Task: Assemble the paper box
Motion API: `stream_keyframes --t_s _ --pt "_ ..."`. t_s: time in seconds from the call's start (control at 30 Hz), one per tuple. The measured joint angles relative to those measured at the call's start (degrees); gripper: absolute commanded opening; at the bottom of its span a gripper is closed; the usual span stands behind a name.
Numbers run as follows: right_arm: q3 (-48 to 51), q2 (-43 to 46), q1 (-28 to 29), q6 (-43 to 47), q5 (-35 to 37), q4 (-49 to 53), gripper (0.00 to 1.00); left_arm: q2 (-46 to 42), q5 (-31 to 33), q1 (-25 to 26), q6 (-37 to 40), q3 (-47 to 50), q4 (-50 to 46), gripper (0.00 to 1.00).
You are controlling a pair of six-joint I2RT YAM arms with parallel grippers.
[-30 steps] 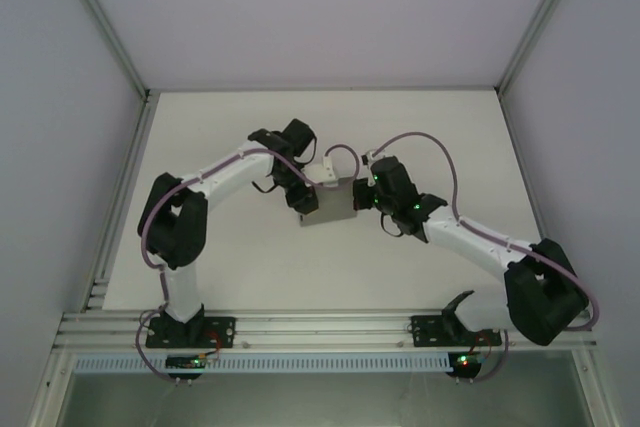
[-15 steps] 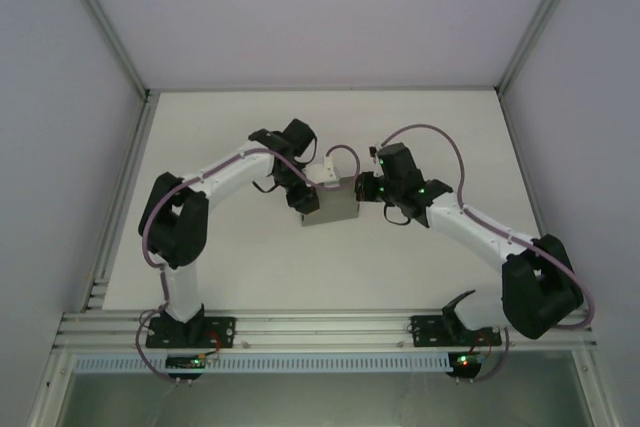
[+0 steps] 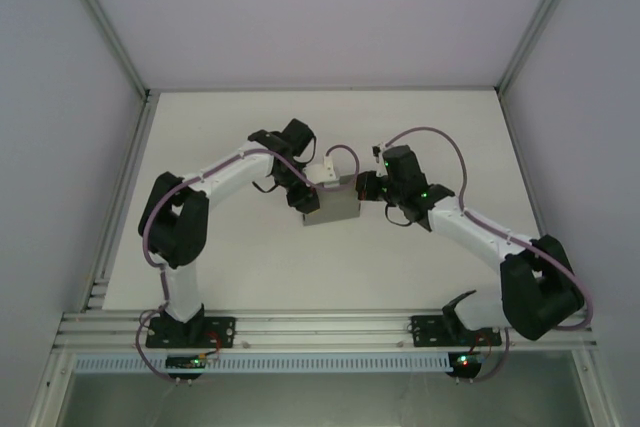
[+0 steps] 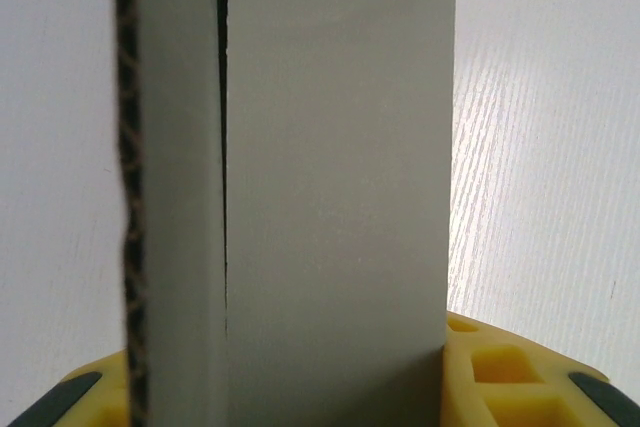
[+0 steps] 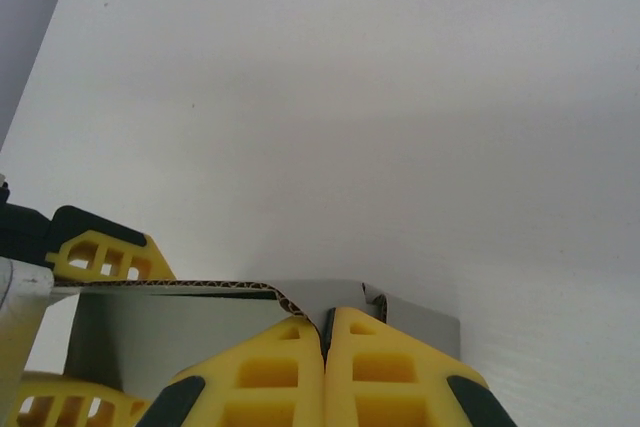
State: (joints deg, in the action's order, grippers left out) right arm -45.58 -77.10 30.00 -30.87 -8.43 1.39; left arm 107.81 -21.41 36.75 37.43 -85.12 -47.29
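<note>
Paper box (image 3: 335, 209): held between both hands. Left hand (image 3: 305, 197) is clasping the end nearest it; right hand (image 5: 325, 332) is pinching a flap edge at its fingertips. Risk: uneven pulling creasing the thin card, or the flap slipping free.

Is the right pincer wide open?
No, the right pincer has its yellow fingers pressed together, pinching the edge of the paper box.
</note>
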Motion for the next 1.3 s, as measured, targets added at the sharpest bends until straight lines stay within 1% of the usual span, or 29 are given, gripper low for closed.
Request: stream_keyframes --t_s 0.17,0.43,0.63,0.7,0.73,0.8,0.83,0.87,0.9,0.93,1.1,1.17,1.3 --pt "2.43 0.66 0.79 2.25 2.14 -2.91 0.0 0.0 -0.02 -0.11 0.02 0.0 0.09 0.19" --pt "9.66 3.15 3.17 7.19 6.51 -10.47 0.0 0.0 -0.07 -0.37 0.98 0.04 0.42 0.2" --pt "12.07 4.76 4.09 8.48 8.94 -13.38 0.0 0.0 -0.04 -0.31 1.7 0.04 0.83 0.26" --pt "11.58 5.03 4.37 8.48 9.51 -12.98 0.0 0.0 -0.07 -0.31 1.51 0.04 0.85 0.38" --pt "11.1 5.03 4.57 8.46 9.86 -12.26 0.0 0.0 -0.09 -0.31 1.46 0.04 0.85 0.42" --pt "9.81 4.98 4.87 8.26 10.86 -10.1 0.0 0.0 -0.09 -0.28 1.18 0.02 1.16 0.65" --pt "9.09 4.96 4.94 8.04 11.39 -8.55 0.0 0.0 -0.07 -0.31 0.52 0.02 1.6 0.73" --pt "8.31 5.01 5.09 7.74 11.93 -6.84 0.0 0.0 -0.04 -0.31 0.15 0.02 2.38 0.83" --pt "7.72 5.01 5.33 7.37 12.57 -5.55 0.0 0.0 -0.04 -0.31 -0.55 0.02 2.97 0.95" --pt "7.1 4.98 5.64 7.06 13.07 -4.35 0.0 -0.02 -0.04 -0.33 -1.16 0.02 3.74 1.0" --pt "3.26 3.41 8.61 4.59 17.35 1.55 0.0 -1.99 0.04 -0.37 -4.04 1.25 8.2 1.0" --pt "2.27 2.89 9.49 3.5 19.3 3.15 0.0 -4.61 0.72 -0.37 -5.68 3.23 10.01 1.0" --pt "1.73 2.62 10.19 1.75 21.14 4.48 0.0 -11.74 4.15 -0.37 -10.93 8.68 13.14 1.0"
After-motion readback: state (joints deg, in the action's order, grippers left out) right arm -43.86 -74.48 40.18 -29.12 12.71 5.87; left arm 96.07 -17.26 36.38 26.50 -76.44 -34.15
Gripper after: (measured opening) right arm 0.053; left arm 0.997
